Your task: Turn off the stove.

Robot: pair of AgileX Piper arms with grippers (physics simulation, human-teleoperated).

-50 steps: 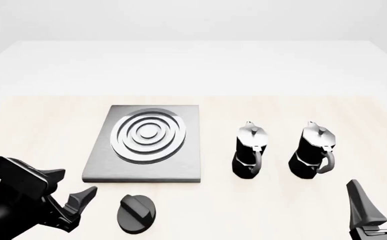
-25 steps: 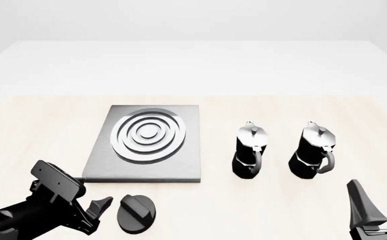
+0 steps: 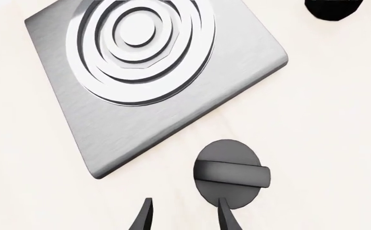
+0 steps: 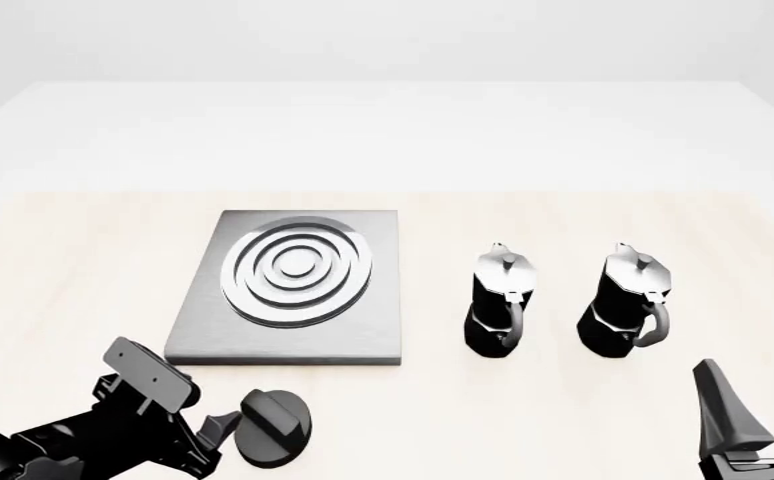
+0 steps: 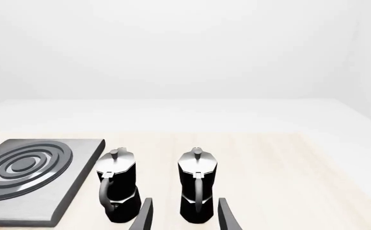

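Observation:
The stove is a flat grey slab with silver burner rings, left of centre on the table; it also shows in the left wrist view and the right wrist view. Its round black knob with a raised ridge lies on the table just in front of the stove. My left gripper is open and empty, close against the knob's left side. In the left wrist view one fingertip overlaps the edge of the knob. My right gripper is open and empty at the front right.
Two black-and-silver moka pots stand upright right of the stove. In the right wrist view they stand just beyond the open right gripper. A pot's base shows in the left wrist view.
My left arm has moved right along the table's front, bringing its gripper from well left of the knob to right beside it. The right arm, knob and pots have not moved.

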